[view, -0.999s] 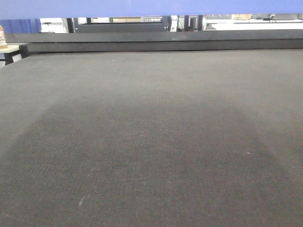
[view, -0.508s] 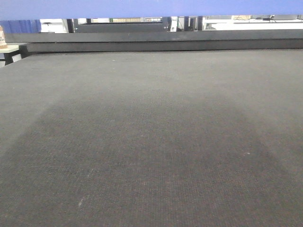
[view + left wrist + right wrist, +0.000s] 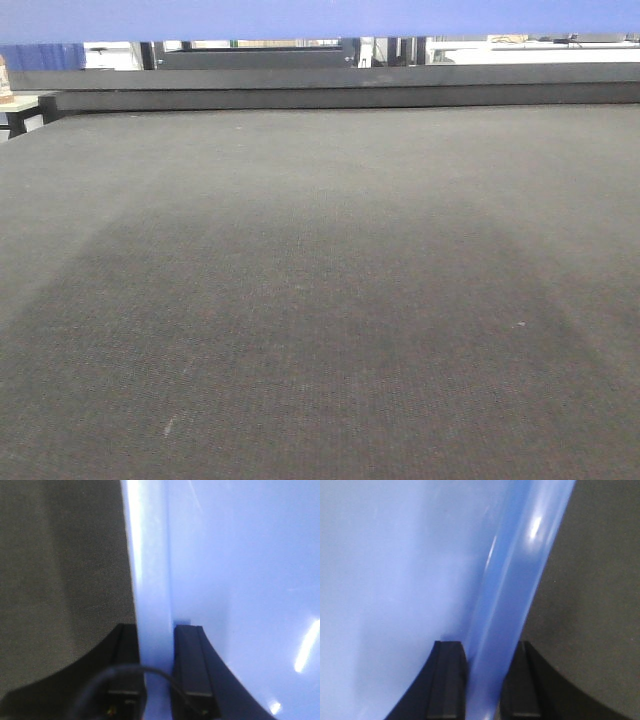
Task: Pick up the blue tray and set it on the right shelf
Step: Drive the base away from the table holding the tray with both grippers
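A dark grey, finely woven worktop [image 3: 320, 300] fills nearly the whole front view, with a broad darker shadow patch across its middle. Along its far edge runs a long dark rail [image 3: 330, 85]. Beyond the rail only a thin strip of the room shows. At the far left is a pale side table [image 3: 20, 103] with a small brownish object [image 3: 4, 85] on it, then something dark blue [image 3: 45, 55]. Further right are dark frames, and white benches [image 3: 530, 50] stand at the right.

The blue tray [image 3: 320, 18] cuts across the top of the front view as a single periwinkle band and hides most of the room behind it. It is held above the worktop.

In the left wrist view the worktop lies to the left and the tray's glossy face to the right. The left fingers [image 3: 126, 645] are clamped on the tray's rim, one black finger on each side of it. A thin dark cable [image 3: 150, 672] loops across in front of them.

In the right wrist view the tray's face lies to the left and the worktop to the right. The right fingers [image 3: 447, 670] are likewise closed on the rim, one on either side.

By count there are one tray, one worktop, one cable and two pairs of fingers.
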Robot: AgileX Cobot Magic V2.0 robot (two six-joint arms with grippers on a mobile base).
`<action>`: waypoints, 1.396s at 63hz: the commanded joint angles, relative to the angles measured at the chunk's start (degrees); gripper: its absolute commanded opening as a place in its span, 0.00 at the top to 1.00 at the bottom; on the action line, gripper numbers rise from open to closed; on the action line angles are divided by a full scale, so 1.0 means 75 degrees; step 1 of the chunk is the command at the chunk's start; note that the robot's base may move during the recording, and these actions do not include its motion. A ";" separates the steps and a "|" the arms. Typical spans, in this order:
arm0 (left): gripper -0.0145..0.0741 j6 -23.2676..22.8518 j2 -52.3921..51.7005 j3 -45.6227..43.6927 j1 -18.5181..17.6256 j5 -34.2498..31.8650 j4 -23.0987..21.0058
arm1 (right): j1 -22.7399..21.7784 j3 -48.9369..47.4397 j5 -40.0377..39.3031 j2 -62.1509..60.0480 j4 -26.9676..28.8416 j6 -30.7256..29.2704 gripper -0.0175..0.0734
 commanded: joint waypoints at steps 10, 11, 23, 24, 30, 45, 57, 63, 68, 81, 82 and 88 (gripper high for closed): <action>0.89 0.0248 -0.0224 -0.0250 -0.0066 0.0773 0.0279 | 0.0015 -0.0251 -0.0094 -0.0174 -0.0474 -0.0329 0.75; 0.89 0.0248 -0.0224 -0.0250 -0.0066 0.0773 0.0279 | 0.0015 -0.0251 -0.0094 -0.0174 -0.0474 -0.0329 0.75; 0.89 0.0248 -0.0224 -0.0250 -0.0066 0.0773 0.0279 | 0.0015 -0.0251 -0.0094 -0.0174 -0.0474 -0.0329 0.75; 0.89 0.0248 -0.0224 -0.0250 -0.0066 0.0773 0.0279 | 0.0015 -0.0251 -0.0094 -0.0174 -0.0474 -0.0329 0.75; 0.89 0.0248 -0.0224 -0.0250 -0.0066 0.0761 0.0217 | 0.0015 -0.0251 -0.0094 -0.0174 -0.0474 -0.0329 0.75; 0.89 0.0248 -0.0224 -0.0250 -0.0066 0.0761 -0.0170 | 0.0015 -0.0251 -0.0094 -0.0174 -0.0474 -0.0329 0.75; 0.89 0.0248 -0.0224 -0.0250 -0.0066 0.0761 -0.0431 | 0.0015 -0.0251 -0.0094 -0.0174 -0.0474 -0.0329 0.75; 0.89 0.0248 -0.0224 -0.0250 -0.0066 0.0761 -0.0444 | 0.0015 -0.0251 -0.0094 -0.0174 -0.0474 -0.0329 0.75; 0.89 0.0248 -0.0224 -0.0250 -0.0066 0.0761 -0.0444 | 0.0015 -0.0251 -0.0079 -0.0174 -0.0474 -0.0329 0.75; 0.89 0.0248 -0.0224 -0.0250 -0.0066 0.0761 -0.0444 | 0.0015 -0.0251 -0.0067 -0.0174 -0.0474 -0.0329 0.75; 0.89 0.0248 -0.0224 -0.0250 -0.0066 0.0761 -0.0444 | 0.0015 -0.0251 -0.0067 -0.0174 -0.0474 -0.0329 0.75; 0.89 0.0248 -0.0224 -0.0250 -0.0066 0.0761 -0.0444 | 0.0015 -0.0251 -0.0067 -0.0174 -0.0474 -0.0329 0.75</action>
